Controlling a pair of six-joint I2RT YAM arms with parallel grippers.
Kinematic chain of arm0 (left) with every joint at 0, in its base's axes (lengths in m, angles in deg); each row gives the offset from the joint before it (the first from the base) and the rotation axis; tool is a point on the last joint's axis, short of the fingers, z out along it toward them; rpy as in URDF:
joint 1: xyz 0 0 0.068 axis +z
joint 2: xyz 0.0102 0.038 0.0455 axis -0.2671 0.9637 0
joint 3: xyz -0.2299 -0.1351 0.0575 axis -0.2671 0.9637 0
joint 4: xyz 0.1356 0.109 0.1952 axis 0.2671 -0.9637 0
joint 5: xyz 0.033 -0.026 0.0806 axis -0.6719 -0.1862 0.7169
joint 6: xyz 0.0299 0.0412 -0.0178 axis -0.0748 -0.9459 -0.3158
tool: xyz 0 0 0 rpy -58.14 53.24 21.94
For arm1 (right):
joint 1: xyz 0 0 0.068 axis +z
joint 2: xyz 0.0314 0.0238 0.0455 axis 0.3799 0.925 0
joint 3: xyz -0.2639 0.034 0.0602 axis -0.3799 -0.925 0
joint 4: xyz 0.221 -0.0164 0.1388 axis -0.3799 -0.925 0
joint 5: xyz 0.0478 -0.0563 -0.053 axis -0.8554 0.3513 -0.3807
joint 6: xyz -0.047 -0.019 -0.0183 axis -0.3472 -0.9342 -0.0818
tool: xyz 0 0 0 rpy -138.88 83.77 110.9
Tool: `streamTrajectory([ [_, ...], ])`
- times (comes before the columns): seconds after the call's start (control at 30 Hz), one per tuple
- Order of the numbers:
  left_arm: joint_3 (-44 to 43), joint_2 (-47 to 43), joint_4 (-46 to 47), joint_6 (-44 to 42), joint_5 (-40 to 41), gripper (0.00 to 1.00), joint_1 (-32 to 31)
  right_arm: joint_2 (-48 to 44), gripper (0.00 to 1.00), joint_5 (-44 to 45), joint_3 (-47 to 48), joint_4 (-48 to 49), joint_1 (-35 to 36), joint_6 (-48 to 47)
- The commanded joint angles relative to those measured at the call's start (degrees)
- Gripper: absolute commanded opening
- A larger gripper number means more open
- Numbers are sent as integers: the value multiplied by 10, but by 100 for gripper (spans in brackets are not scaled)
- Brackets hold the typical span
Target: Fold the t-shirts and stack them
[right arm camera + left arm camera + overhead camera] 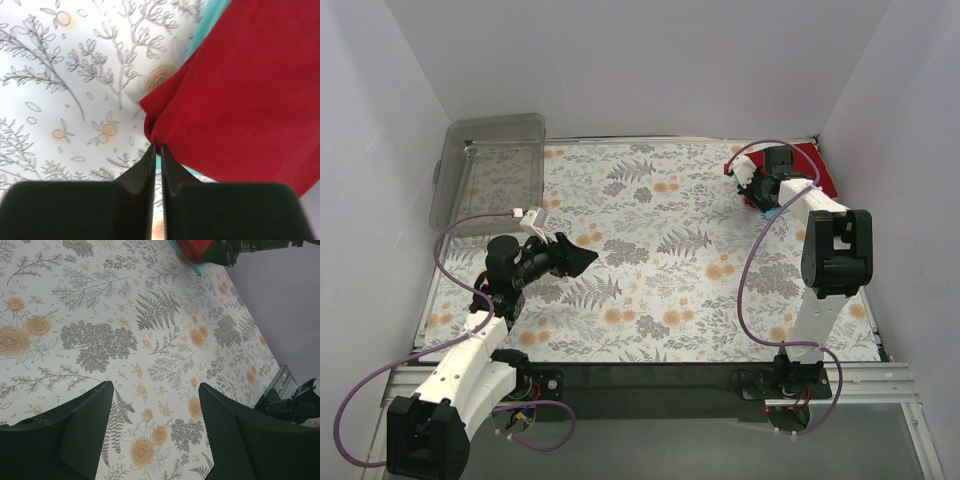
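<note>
At the far right corner of the floral table (650, 260), right gripper (156, 152) pinches the edge of the deep red cloth t-shirt (240, 85), which lies on the light teal cloth t-shirt (210, 25); left gripper (155, 387) spread wide, well apart.

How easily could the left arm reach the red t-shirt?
Probably not: the red t-shirt lies at the far right corner, pinched by the right pincer, well across the table from the left pincer.

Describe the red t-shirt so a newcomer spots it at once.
Go to the floral table's far right corner. The red t-shirt lies there over a teal t-shirt, its edge pinched in the right fingers; nothing else is deep red.
</note>
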Motion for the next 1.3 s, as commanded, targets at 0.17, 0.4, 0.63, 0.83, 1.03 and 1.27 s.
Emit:
streamTrajectory([
  [0.17, 2, -14, 13, -5, -11, 64, 1, -25, 39, -36, -9, -43, -1, -1],
  [0.4, 2, -22, 10, -4, -6, 64, 1, -145, 53, -144, -21, -42, -5, 78],
  [0.63, -35, -15, -4, 9, 2, 64, 1, -262, 55, -318, -82, -44, -1, 158],
  [0.83, -92, -2, -46, 8, 44, 66, 1, -368, 61, -286, -141, -7, -22, 178],
  [1.03, -124, -10, -86, -19, 112, 73, 1, -433, 87, -302, -216, 55, -149, 243],
  [1.27, -128, -45, -119, -49, 201, 92, 1, -463, 94, -313, -280, 70, -248, 264],
])
